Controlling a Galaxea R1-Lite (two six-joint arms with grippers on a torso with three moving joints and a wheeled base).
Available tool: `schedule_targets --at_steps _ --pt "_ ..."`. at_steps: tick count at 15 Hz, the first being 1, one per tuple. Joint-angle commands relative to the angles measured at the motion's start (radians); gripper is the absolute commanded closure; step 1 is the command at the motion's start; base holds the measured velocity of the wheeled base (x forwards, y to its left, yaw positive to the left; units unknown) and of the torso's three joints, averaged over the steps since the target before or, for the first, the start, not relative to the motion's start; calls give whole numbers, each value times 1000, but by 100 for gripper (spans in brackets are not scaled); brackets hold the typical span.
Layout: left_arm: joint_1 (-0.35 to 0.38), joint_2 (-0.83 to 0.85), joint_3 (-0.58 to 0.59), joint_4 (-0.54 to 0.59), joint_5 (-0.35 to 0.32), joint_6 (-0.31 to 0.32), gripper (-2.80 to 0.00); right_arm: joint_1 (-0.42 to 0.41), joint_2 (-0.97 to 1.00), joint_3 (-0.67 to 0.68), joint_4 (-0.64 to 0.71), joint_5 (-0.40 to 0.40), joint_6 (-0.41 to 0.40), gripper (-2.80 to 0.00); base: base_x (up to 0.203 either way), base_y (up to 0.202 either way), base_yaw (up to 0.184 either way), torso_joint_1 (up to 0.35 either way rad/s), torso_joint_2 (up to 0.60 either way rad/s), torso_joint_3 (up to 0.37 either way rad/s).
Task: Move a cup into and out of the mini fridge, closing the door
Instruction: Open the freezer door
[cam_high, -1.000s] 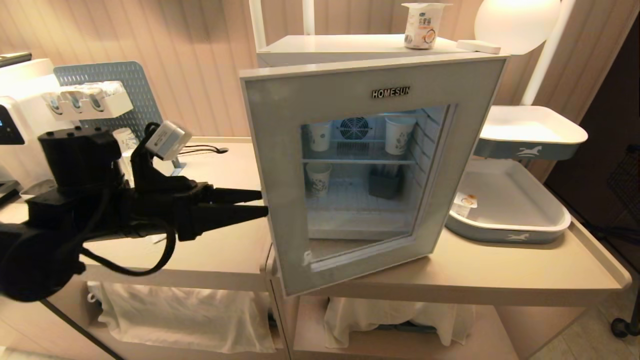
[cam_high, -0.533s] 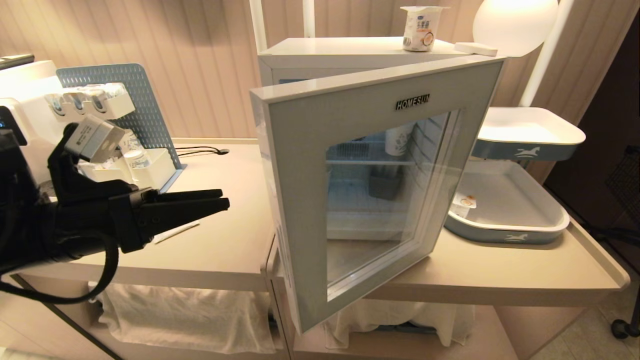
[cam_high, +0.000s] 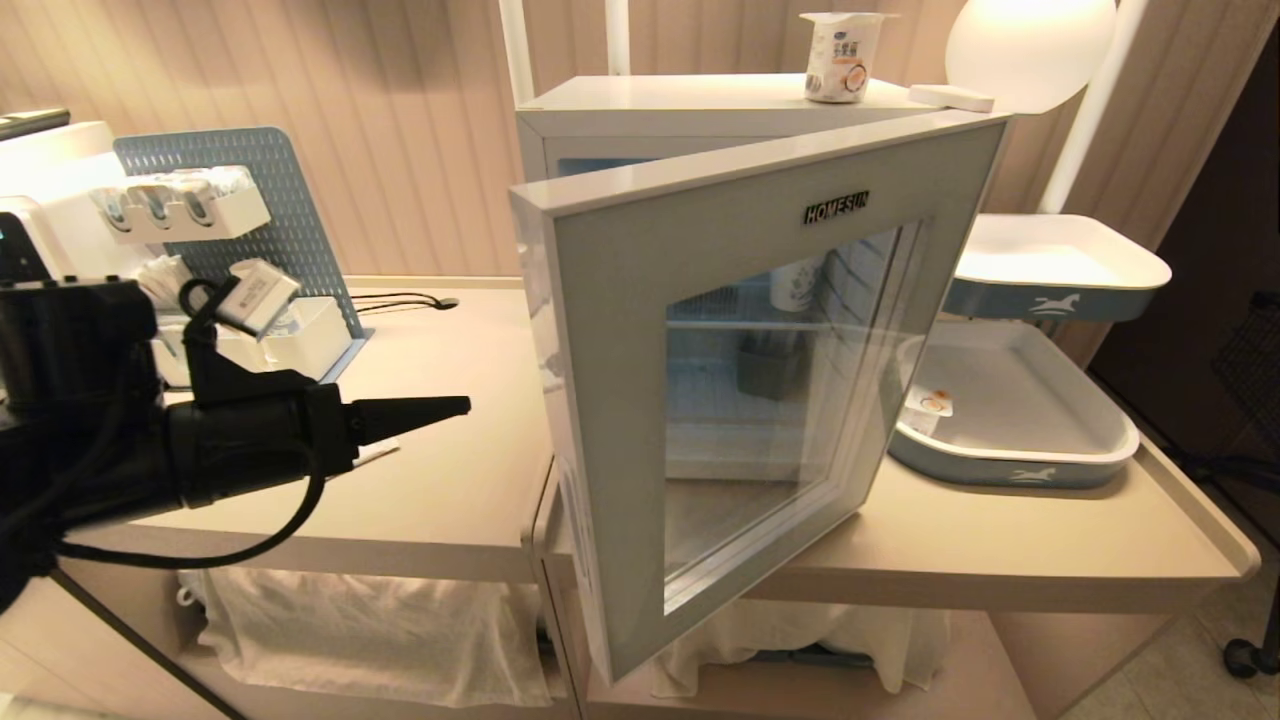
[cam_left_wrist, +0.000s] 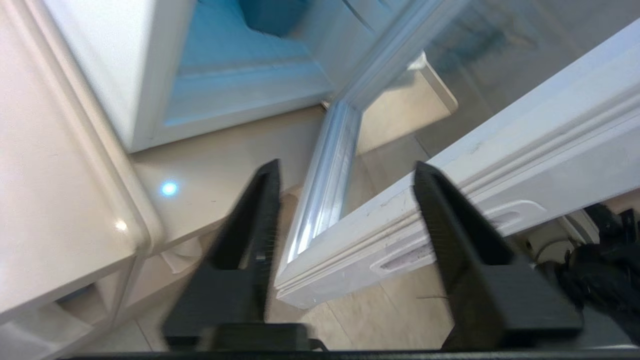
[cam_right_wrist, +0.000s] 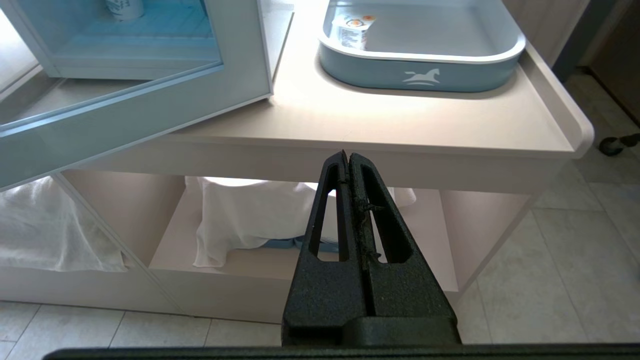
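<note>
The white mini fridge (cam_high: 640, 100) stands on the counter with its grey-blue glass door (cam_high: 620, 350) swung partly out toward me. A small white yogurt cup (cam_high: 840, 55) sits on the fridge's top. My left gripper (cam_high: 465, 405) hovers over the counter to the left of the door's free edge, apart from it. In the left wrist view the left gripper (cam_left_wrist: 346, 169) is open and empty, with the door's edge (cam_left_wrist: 450, 200) and recessed handle (cam_left_wrist: 415, 255) beyond the fingers. My right gripper (cam_right_wrist: 346, 155) hangs shut and empty, low in front of the counter.
A blue-sided tray (cam_high: 1010, 470) right of the fridge holds another small tub (cam_high: 930, 405), with a second tray (cam_high: 1060, 270) above it. A pegboard rack (cam_high: 240, 220) and white bins stand at the back left. Paper cups (cam_high: 795, 285) and a dark box (cam_high: 765, 365) show through the glass.
The door has swung further open. My left gripper has drawn back to the left, away from the door's edge, rolled at the wrist, and its jaws have narrowed.
</note>
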Motion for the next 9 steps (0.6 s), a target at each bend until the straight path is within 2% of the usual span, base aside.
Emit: schedule_targets --at_steps 1,5,9 --pt "-69 78 -15 -4 4 3 0 0 0 0 0 0 0 0 0 0 0 0 0 0" --pt "-276 152 -26 -11 93 9 0 0 0 0 0 0 0 0 0 0 0 0 0 0" --pt "-381 137 -19 -9 93 10 0 0 0 0 0 0 0 0 0 0 0 0 0 0"
